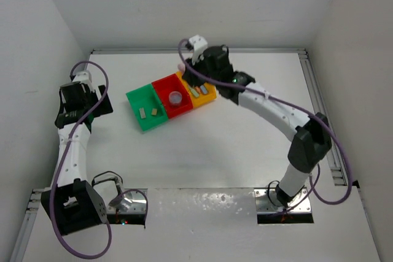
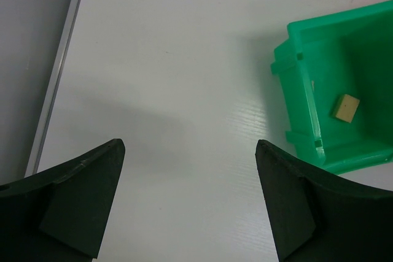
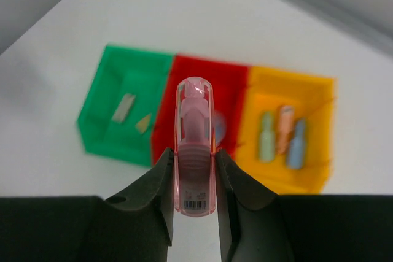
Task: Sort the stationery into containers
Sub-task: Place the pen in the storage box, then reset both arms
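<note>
Beginning with the left pincer: spread wide, gripping nothing, hanging over bare counter. Just to its right, finds the green bin with a beige block lying inside (second block missing from that frame, caught only by the other two views).

Turning to the right pincer: clenched on the pink stick, pinched at its smooth lower end, tip poking forward past the fingers. Ahead of and below it, shows the red bin holding the lavender roll, half hidden behind the stick. Further to its right, shows the yellow-orange bin with green stick, orange stick and blue stick side by side.

Looks light, rigid and smooth-shelled, so likely to swivel in a two-point pinch. Better taken mid-body, across the width.

From overhead, barely shows the pink stick at all, yet puts the whole row of bins on the near side of that pincer.
</note>
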Tool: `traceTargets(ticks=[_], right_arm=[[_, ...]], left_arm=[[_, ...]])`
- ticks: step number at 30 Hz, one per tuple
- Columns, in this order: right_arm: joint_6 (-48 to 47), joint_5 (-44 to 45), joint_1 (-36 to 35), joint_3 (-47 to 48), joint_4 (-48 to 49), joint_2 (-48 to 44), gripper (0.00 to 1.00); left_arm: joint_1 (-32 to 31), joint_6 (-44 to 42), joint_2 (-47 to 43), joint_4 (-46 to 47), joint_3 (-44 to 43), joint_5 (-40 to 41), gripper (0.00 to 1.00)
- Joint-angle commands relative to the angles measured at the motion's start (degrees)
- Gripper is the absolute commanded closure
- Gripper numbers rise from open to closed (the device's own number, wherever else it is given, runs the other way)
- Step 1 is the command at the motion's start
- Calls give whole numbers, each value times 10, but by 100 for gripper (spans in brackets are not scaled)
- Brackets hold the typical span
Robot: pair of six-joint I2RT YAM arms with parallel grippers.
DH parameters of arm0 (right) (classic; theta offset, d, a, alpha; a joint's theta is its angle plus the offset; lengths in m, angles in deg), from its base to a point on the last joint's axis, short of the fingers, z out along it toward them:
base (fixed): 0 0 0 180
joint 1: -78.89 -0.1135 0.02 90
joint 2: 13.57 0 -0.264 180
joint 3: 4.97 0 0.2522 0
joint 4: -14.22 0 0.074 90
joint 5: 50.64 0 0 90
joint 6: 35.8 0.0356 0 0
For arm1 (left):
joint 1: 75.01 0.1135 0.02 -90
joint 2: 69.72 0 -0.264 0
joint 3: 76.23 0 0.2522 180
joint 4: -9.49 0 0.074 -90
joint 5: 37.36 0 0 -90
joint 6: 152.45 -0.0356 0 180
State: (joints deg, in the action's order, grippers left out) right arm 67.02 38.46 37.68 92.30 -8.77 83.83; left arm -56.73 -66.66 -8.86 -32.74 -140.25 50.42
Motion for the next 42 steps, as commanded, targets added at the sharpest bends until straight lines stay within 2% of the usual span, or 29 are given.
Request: traceTargets(ticks=[1, 2, 7, 21, 22, 26, 29, 34, 38, 40, 41, 42], right_arm=[[-50, -6, 49, 90, -47, 87, 100], [-55, -3, 67, 144, -71, 138, 100], [-72, 6, 97, 250, -86, 261, 100], [-14, -1, 112, 245, -39, 356, 98], [-11, 0, 112, 243, -40, 357, 87], [-20, -1, 112, 222, -27, 335, 52], [-30, -1, 112, 189, 4, 287, 45], [-37, 8, 112, 154, 39, 202, 45], [-11, 43, 126, 141, 41, 100, 46], [17, 42, 152, 135, 18, 69, 38], [29, 40, 175, 132, 1, 45, 30], [38, 31, 191, 125, -47, 37, 17]], left_arm=[[-4, -16, 7, 25, -13, 13, 14], [-2, -17, 8, 24, -14, 16, 14], [12, -21, 24, 25, -13, 20, 14], [26, -26, 51, 32, -11, 35, 14], [26, -27, 51, 32, -12, 36, 14], [25, -27, 50, 32, -13, 38, 14], [25, -27, 50, 32, -14, 37, 14], [24, -27, 48, 30, -20, 34, 14], [17, -27, 48, 27, -34, 34, 14], [14, -27, 50, 28, -41, 32, 14], [14, -26, 49, 28, -44, 28, 14], [13, -25, 50, 28, -48, 27, 14]])
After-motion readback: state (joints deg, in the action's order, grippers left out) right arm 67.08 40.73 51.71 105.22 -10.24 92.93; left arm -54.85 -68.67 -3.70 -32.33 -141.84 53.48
